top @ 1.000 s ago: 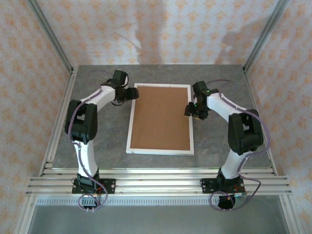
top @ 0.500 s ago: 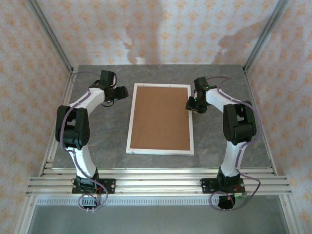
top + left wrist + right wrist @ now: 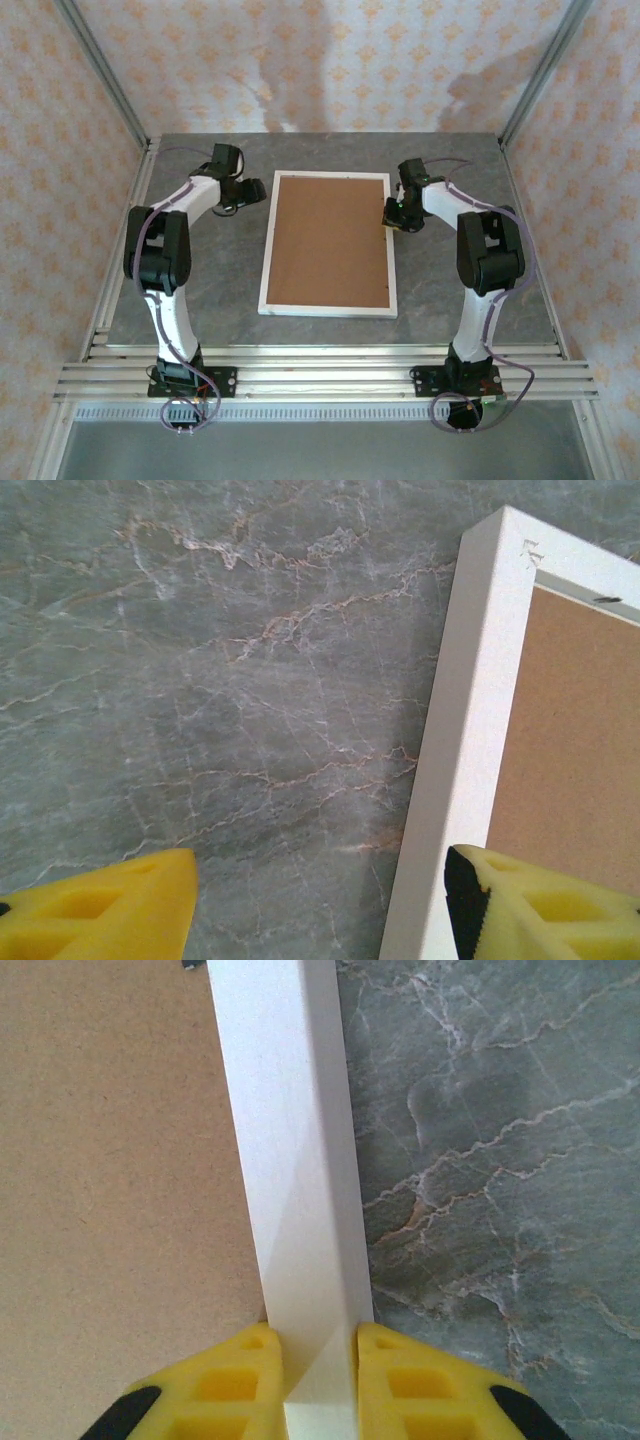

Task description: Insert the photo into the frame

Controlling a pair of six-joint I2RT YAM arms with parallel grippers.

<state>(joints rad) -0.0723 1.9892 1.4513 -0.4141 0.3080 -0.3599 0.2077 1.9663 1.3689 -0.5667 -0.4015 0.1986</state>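
The white frame [image 3: 268,262] lies flat in the middle of the table with a plain brown backing board [image 3: 330,240] filling it. The photo is hidden. My right gripper [image 3: 392,215] is shut on the frame's right rail [image 3: 290,1140] near the far end, one yellow finger [image 3: 240,1380] on the board side and the other on the table side. My left gripper [image 3: 252,192] stands open beside the left rail [image 3: 470,680] by the far-left corner. One of its fingers [image 3: 110,910] is over the tabletop, the other close to the rail.
The grey marbled tabletop [image 3: 200,290] surrounds the frame on all sides. Aluminium rails [image 3: 320,375] run along the near edge. Metal posts [image 3: 105,80] and patterned walls close in the left, right and back.
My right gripper slid a little farther along the right rail and closed on it. My left gripper drew away to the left, then came back toward the frame's far-left corner.
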